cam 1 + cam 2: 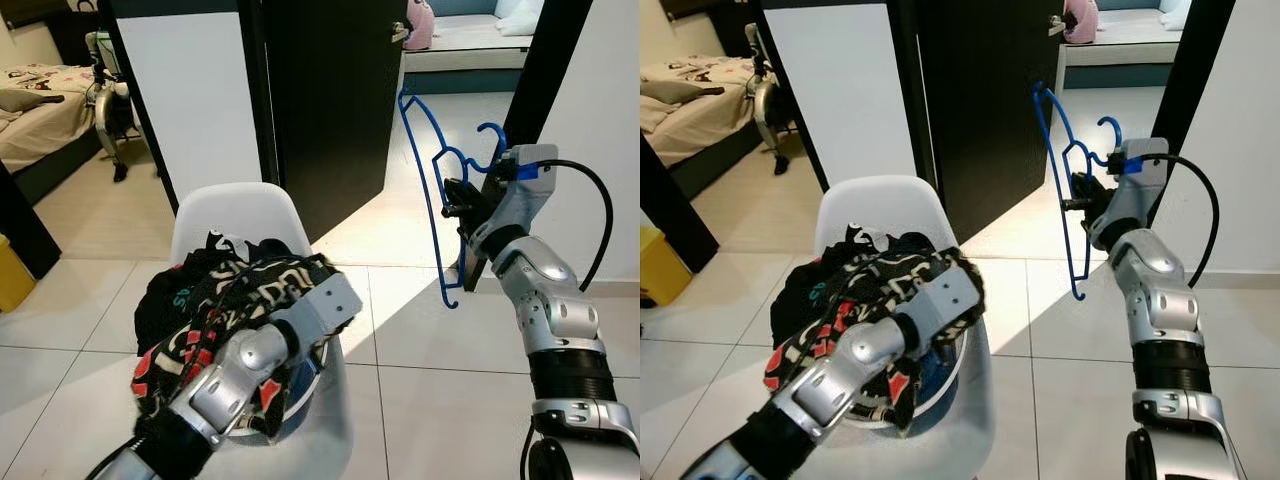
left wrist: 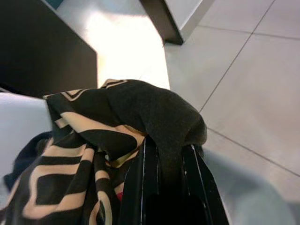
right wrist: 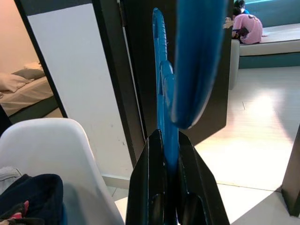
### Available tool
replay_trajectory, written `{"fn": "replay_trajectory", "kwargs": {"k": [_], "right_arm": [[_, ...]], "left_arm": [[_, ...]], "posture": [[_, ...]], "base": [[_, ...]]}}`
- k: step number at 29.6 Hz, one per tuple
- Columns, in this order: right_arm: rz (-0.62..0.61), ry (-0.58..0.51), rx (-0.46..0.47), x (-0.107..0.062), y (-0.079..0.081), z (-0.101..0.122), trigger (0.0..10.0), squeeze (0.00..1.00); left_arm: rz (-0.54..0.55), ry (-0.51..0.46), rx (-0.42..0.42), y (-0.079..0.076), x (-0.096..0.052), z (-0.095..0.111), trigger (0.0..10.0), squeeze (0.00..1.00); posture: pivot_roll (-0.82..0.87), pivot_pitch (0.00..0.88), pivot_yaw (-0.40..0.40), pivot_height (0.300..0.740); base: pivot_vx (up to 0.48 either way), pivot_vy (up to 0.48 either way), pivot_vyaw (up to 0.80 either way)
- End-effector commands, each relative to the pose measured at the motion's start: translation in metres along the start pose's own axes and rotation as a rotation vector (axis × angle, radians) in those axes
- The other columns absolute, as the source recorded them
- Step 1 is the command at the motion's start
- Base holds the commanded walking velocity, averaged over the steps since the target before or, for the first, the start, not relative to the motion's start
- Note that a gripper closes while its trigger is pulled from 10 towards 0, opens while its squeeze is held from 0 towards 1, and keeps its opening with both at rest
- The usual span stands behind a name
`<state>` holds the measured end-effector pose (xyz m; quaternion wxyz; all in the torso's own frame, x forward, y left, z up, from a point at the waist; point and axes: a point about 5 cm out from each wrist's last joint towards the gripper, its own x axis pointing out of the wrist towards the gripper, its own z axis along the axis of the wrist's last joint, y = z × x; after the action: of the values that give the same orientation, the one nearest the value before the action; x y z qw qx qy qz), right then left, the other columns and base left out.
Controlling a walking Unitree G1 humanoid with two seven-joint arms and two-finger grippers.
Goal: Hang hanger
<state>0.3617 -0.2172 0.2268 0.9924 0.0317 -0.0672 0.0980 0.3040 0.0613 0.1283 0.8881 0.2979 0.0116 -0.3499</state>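
Blue hanger (image 1: 432,190) sits clamped edge-on between my right jaws (image 3: 167,154), held upright at chest height, hook pointing back toward my wrist, clear of the white chair (image 1: 240,215) so it can travel freely. My left jaws (image 2: 164,159) are clenched on a fold of the patterned garment (image 2: 89,154), which lies on the clothes heap (image 1: 215,300) in that chair. Dark door (image 1: 325,100) stands beyond the hanger. No rail visible yet.

The left gripper (image 2: 164,154) has its fingertips buried under dark patterned cloth (image 2: 154,112). The blue hanger (image 3: 187,61) blurs and runs off the frame's top. Clothes (image 1: 215,300) hide the white chair (image 1: 235,205) seat.
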Motion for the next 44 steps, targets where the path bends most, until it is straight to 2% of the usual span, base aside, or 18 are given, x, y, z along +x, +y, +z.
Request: {"fn": "replay_trajectory", "kwargs": {"k": [1,2,9,12,13,14,15,17,23,26,27,28,29,33,34,39,40,44], "right_arm": [[0.014,0.009,0.0,0.001,0.005,-0.001,10.0,0.0],[0.018,0.01,0.0,0.001,0.006,-0.002,10.0,0.0],[0.026,0.011,0.0,0.001,0.008,-0.001,10.0,0.0],[0.026,0.014,-0.004,0.0,0.007,0.0,10.0,0.0],[0.026,0.014,-0.004,0.0,0.007,0.0,10.0,0.0],[0.026,0.013,-0.005,0.0,0.006,0.001,10.0,0.0],[0.026,0.013,-0.005,0.0,0.006,0.001,10.0,0.0],[0.03,0.013,-0.007,0.001,0.007,0.001,10.0,0.0],[0.037,0.013,-0.005,0.003,0.01,0.002,10.0,0.0],[0.045,0.013,-0.005,0.004,0.012,0.002,10.0,0.0],[0.048,0.013,-0.005,0.004,0.012,0.002,10.0,0.0],[0.05,0.013,-0.006,0.004,0.012,0.002,10.0,0.0],[0.05,0.013,-0.008,0.004,0.011,0.003,10.0,0.0],[0.049,0.012,-0.009,0.004,0.01,0.004,10.0,0.0],[0.046,0.014,-0.012,0.003,0.009,0.004,10.0,0.0],[0.044,0.016,-0.014,0.003,0.008,0.004,10.0,0.0],[0.042,0.018,-0.014,0.002,0.007,0.003,10.0,0.0],[0.04,0.017,-0.014,0.002,0.007,0.003,10.0,0.0]], "left_arm": [[-0.001,0.038,0.02,0.005,-0.003,-0.008,10.0,0.23],[0.008,0.056,0.035,0.008,-0.004,-0.01,10.0,1.0],[0.051,0.091,0.078,0.022,-0.008,-0.015,10.0,1.0],[0.058,-0.052,-0.096,0.044,-0.02,0.006,10.0,1.0],[0.058,-0.052,-0.096,0.044,-0.02,0.006,10.0,1.0],[-0.006,-0.208,-0.161,0.053,-0.033,0.028,10.0,1.0],[-0.006,-0.208,-0.161,0.053,-0.033,0.028,10.0,1.0],[0.002,-0.362,-0.276,0.076,-0.052,0.049,10.0,1.0],[0.111,-0.453,-0.335,0.11,-0.074,0.057,10.0,1.0],[0.227,-0.381,-0.342,0.127,-0.081,0.041,10.0,1.0],[0.271,-0.324,-0.337,0.131,-0.082,0.031,10.0,0.93],[0.344,-0.184,-0.318,0.135,-0.082,0.009,10.0,0.84],[0.393,-0.056,-0.33,0.136,-0.084,-0.012,10.0,0.0],[0.441,0.096,-0.375,0.133,-0.088,-0.039,10.0,0.0],[0.458,0.162,-0.55,0.122,-0.093,-0.064,10.0,0.0],[0.463,0.176,-0.678,0.114,-0.096,-0.078,10.0,0.0],[0.433,0.161,-0.765,0.109,-0.095,-0.084,10.0,0.0],[0.365,0.139,-0.834,0.101,-0.092,-0.085,10.0,0.0]], "posture": [[-0.04,0.0,0.043,0.74],[-0.04,0.0,0.043,0.74],[-0.04,0.0,0.041,0.74],[-0.05,0.0,0.039,0.74],[-0.05,0.0,0.039,0.74],[-0.05,0.0,0.036,0.74],[-0.05,0.0,0.036,0.74],[-0.04,0.0,0.033,0.74],[-0.04,0.0,0.029,0.74],[-0.04,0.0,0.026,0.74],[-0.04,0.0,0.024,0.74],[-0.04,0.0,0.024,0.74],[-0.04,0.0,0.024,0.74],[-0.04,0.0,0.024,0.74],[-0.05,0.0,0.027,0.74],[-0.05,0.0,0.026,0.74],[-0.05,0.0,0.027,0.74],[-0.05,0.0,0.027,0.74]], "base": [[0.0,0.0,0.0],[0.0,0.0,0.0],[0.0,0.0,0.0],[0.0,0.0,0.0],[0.0,0.0,0.0],[0.0,0.0,0.0],[0.0,0.0,0.0],[0.0,0.0,0.0],[0.0,0.0,0.0],[0.0,0.0,0.0],[0.0,0.0,0.0],[0.0,0.0,0.0],[0.0,0.0,0.0],[0.0,0.0,0.0],[0.0,0.0,0.0],[0.0,0.0,0.0],[0.0,0.0,0.0],[0.0,0.0,0.0]]}}
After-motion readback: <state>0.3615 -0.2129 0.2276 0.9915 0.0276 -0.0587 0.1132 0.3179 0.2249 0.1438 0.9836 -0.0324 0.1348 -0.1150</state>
